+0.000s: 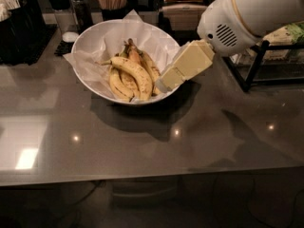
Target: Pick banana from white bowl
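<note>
Banana (137,72), long, curved and speckled, lying atop other bananas (118,84) inside the paper-lined white bowl (97,91) on the glossy grey bench (142,146). Cream end effector (162,84) angled down from the right over the bowl's right rim, tip just beside the fruit; spread or pressed together, impossible to tell.
</note>
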Robot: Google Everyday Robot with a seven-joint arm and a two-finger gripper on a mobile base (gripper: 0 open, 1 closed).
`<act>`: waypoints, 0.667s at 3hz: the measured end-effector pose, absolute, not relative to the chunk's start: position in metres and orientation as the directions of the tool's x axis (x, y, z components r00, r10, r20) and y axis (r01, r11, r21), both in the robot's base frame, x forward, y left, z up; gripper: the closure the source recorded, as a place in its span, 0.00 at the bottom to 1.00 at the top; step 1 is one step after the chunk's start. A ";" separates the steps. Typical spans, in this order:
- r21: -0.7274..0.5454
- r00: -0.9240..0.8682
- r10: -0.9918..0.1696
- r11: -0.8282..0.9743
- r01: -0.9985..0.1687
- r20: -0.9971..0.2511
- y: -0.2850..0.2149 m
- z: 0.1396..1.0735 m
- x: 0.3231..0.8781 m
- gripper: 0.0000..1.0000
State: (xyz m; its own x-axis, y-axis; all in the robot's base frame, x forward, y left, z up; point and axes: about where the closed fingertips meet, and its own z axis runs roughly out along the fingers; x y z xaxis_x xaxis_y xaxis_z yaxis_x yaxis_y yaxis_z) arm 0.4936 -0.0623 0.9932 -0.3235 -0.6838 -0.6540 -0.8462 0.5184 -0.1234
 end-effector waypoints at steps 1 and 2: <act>-0.086 -0.373 -0.645 0.564 -0.821 -0.667 -0.065 0.986 0.495 0.00; -0.032 -0.382 -0.615 0.553 -0.833 -0.689 -0.045 0.978 0.504 0.00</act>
